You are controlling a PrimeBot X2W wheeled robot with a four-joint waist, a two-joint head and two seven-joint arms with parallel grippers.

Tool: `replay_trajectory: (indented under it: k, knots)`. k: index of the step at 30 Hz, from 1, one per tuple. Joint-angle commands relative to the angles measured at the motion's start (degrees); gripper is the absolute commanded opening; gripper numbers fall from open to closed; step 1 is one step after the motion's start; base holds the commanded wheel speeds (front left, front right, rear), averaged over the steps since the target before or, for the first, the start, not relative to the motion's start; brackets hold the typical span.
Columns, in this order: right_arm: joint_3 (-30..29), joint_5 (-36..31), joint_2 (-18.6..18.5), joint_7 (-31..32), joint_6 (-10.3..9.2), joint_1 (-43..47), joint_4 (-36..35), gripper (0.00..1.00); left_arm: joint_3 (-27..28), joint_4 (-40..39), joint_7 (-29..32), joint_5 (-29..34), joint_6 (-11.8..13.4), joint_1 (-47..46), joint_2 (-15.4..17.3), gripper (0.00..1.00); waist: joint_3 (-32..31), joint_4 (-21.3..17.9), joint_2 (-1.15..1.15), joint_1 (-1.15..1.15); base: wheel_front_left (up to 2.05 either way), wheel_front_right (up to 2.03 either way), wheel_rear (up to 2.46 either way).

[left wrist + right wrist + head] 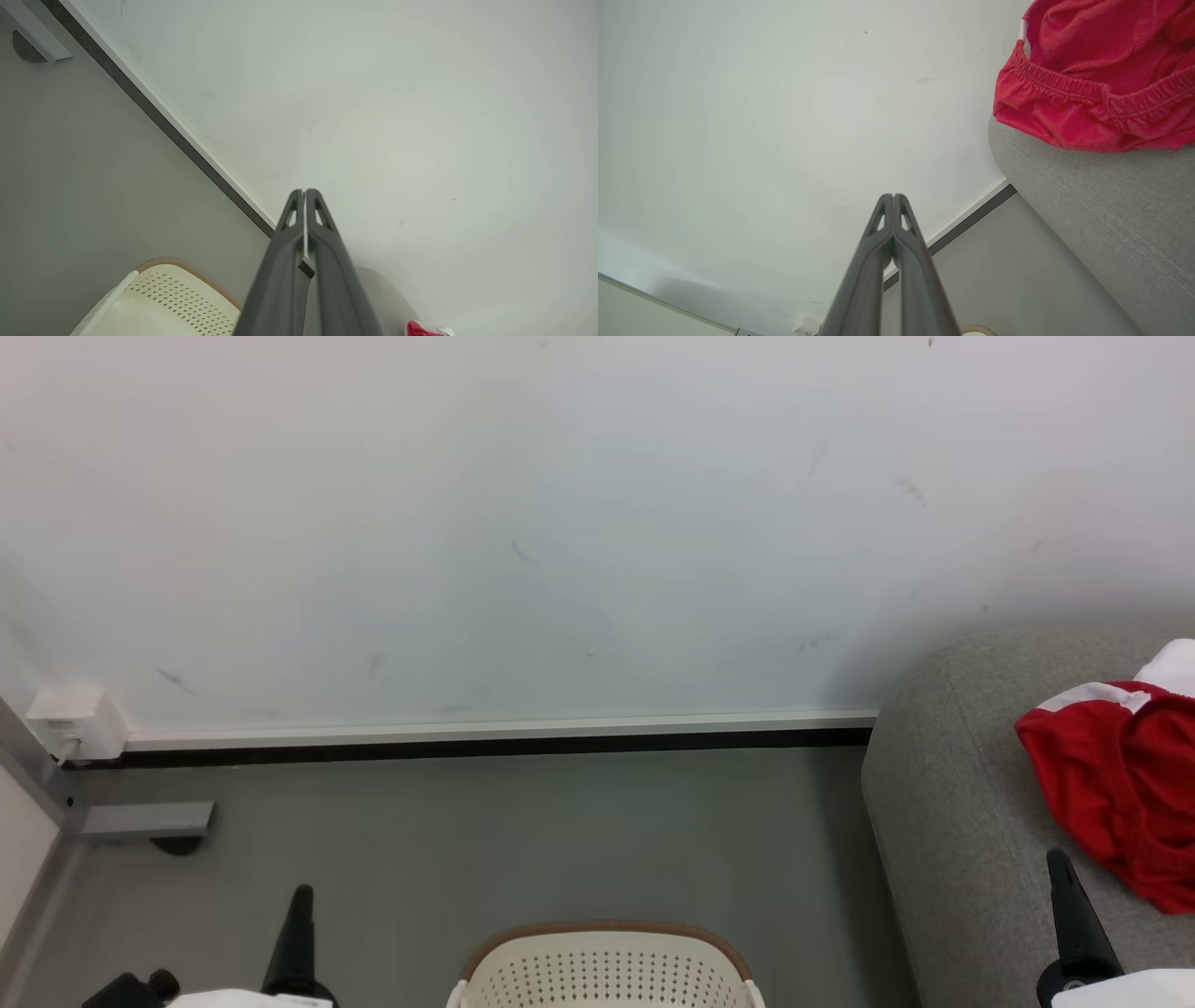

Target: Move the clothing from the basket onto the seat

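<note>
Starting with the head view: can see the clothing (1120, 784) crumpled on the seat (952, 803) at the right edge, well apart from the basket (607, 966) down at bottom centre on the floor. Also got the left gripper (299, 919) poking up lower left and the right gripper (1074, 915) lower right, near the red fabric but not touching. Can't tell the finger gap from up here.

Over to the left wrist view: shows both fingers pressed together tip to tip, gripping nothing, aimed at the wall. Catches the basket lower left and a sliver of red bottom right.

Then the right wrist view: same deal, pinched fully closed and empty. Looks up at the clothing bunched on the seat's rounded edge, upper right, elastic waistband showing.
</note>
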Motion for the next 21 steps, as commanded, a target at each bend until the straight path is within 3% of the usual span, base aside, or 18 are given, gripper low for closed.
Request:
replay_trajectory:
  k: [1, 21]
  knots:
    - [-0.6, 1.2, 0.1, 0.4, -0.04, -1.4, -0.3, 0.00, 0.4, -0.7, 0.5, -1.7, -0.5, -1.4, 0.4, 0.00, 0.0, 0.0, 0.00, 0.00, 0.00, 0.00, 0.00]
    - [-3.1, 11.2, 1.7, 3.4, -0.06, -2.3, 0.3, 0.00, 1.3, -0.7, 3.6, -13.4, -1.8, -2.5, 0.4, 0.00, 0.7, 0.6, 0.00, 0.00, 0.00, 0.00, 0.00]
